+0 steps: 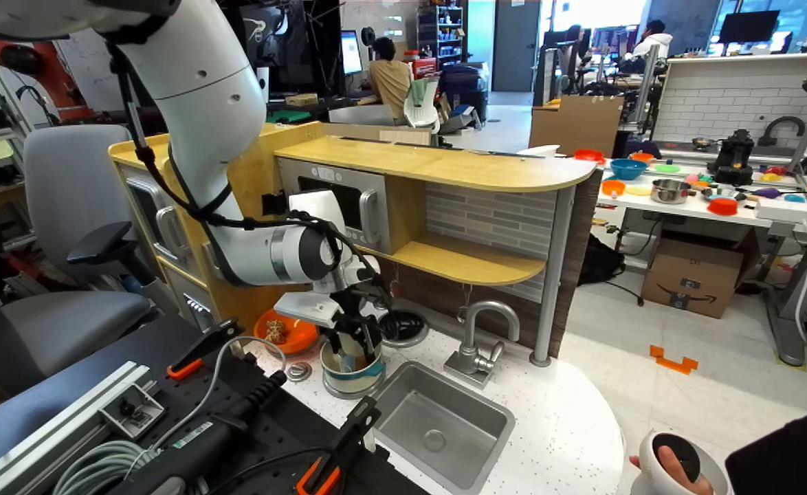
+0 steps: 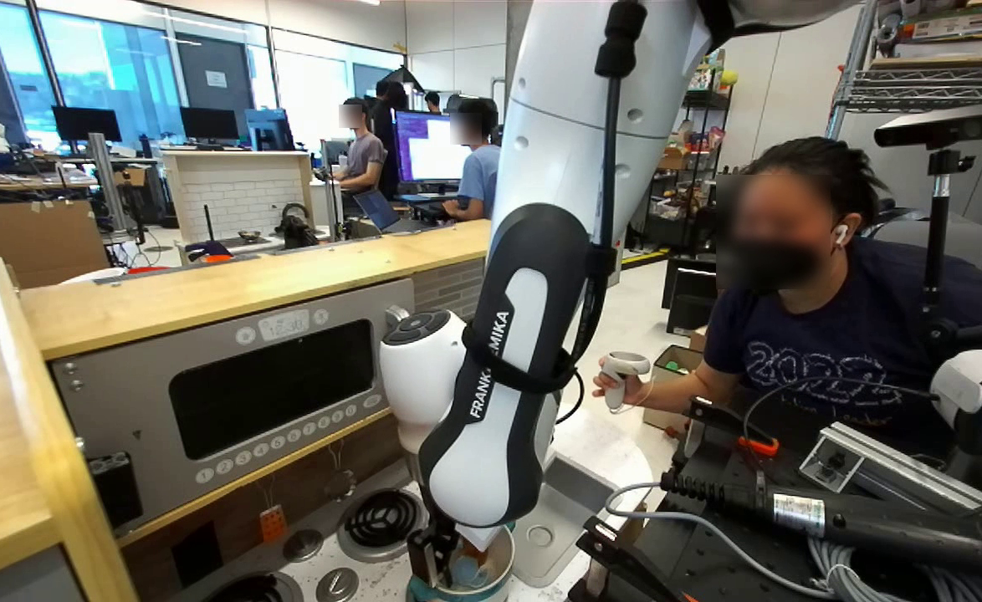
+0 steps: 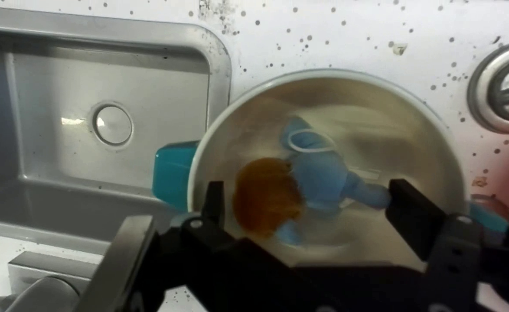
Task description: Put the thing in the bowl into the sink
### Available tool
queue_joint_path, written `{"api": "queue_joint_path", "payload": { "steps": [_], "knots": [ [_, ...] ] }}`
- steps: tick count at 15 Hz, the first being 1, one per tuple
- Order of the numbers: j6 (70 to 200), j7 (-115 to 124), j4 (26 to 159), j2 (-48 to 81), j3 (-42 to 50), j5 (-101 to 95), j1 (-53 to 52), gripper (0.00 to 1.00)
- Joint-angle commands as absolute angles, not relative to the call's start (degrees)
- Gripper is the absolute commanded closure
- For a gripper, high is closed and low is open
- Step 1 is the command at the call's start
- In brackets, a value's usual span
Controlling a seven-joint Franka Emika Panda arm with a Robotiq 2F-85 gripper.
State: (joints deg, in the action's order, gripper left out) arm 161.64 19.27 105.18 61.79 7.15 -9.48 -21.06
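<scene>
The bright orange bowl [image 1: 304,338] stands left of the pot in an exterior view. A small orange-brown thing [image 1: 275,331] lies in it. My gripper [image 3: 304,190] is open, with its fingers reaching down into a white pot [image 3: 410,125] with teal handles. Inside the pot, between the fingers, lies a blue figure [image 3: 319,177] with a brown round head [image 3: 266,195]. One arm of the figure meets the right finger in the wrist view; I cannot tell whether they touch. The grey metal sink [image 3: 150,112] is beside the pot; it shows in both exterior views [image 1: 469,405] [image 2: 579,481].
A silver arched faucet [image 1: 489,309] stands behind the sink. A black burner [image 1: 403,326] and a round metal knob [image 1: 299,372] are near the pot. A wooden shelf [image 1: 472,262] hangs over the counter. A black clamp [image 1: 348,433] sits at the counter's front edge.
</scene>
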Motion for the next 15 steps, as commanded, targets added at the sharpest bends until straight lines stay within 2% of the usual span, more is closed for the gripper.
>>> {"api": "queue_joint_path", "payload": {
  "steps": [1,4,9,10,15],
  "knots": [
    [161.09,17.28,102.79,63.40,7.17,-8.31,-21.14,0.35],
    [161.32,16.50,102.56,63.23,6.99,-8.42,-20.98,0.60],
    [161.51,15.30,102.90,62.58,6.61,-8.47,-20.58,0.97],
    [161.51,15.15,103.01,62.50,6.58,-8.46,-20.55,1.00],
    [161.31,14.88,103.73,61.63,6.44,-8.30,-20.23,1.00]
  ]
}}
